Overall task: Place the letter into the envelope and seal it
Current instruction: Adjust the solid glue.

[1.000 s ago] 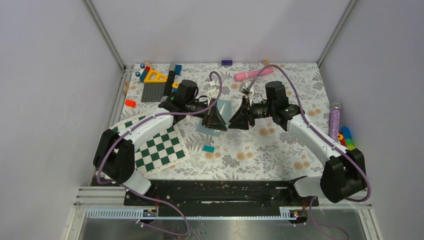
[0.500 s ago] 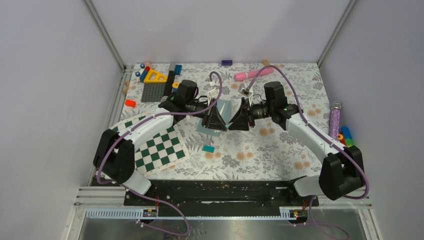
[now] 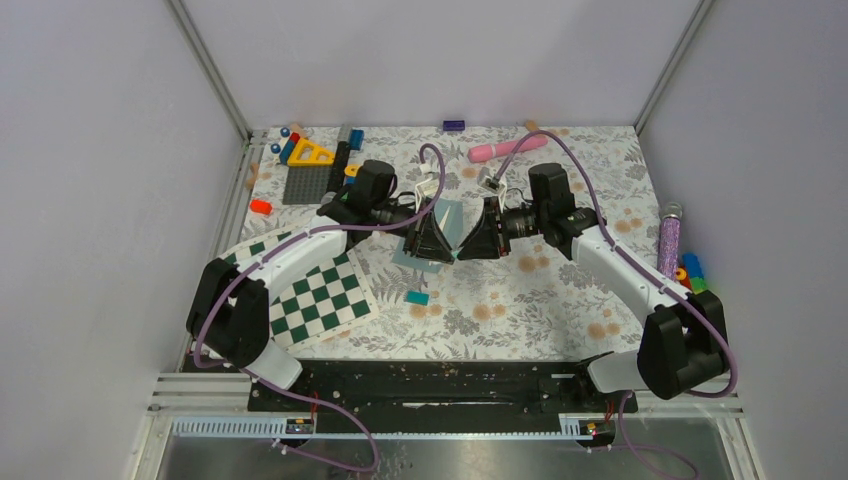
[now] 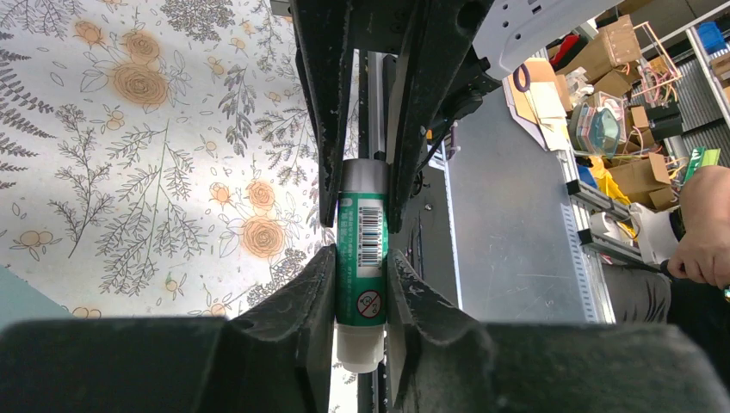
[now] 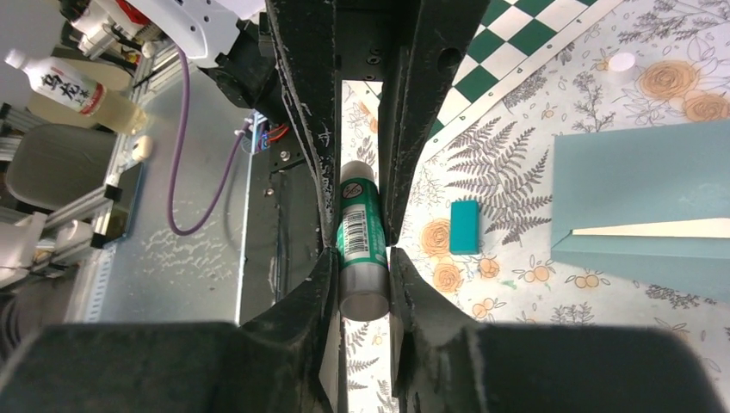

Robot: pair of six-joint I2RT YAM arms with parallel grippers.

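The teal envelope lies flat on the flowered table, partly under the two grippers in the top view. A thin cream edge of the letter shows inside it. A green glue stick hangs between both grippers above the table. My left gripper is shut on its green body near the white end. My right gripper is shut on the grey end of the same stick. In the top view the left gripper and the right gripper meet tip to tip over the envelope's near edge.
A small teal block lies in front of the envelope. A green-white checkerboard sits at the near left. Toys line the back: a grey baseplate, a pink cylinder. A purple glitter tube lies at the right edge.
My right gripper has slid left toward the left gripper and its jaws have closed on the glue stick's grey end. The left arm has stayed in place.
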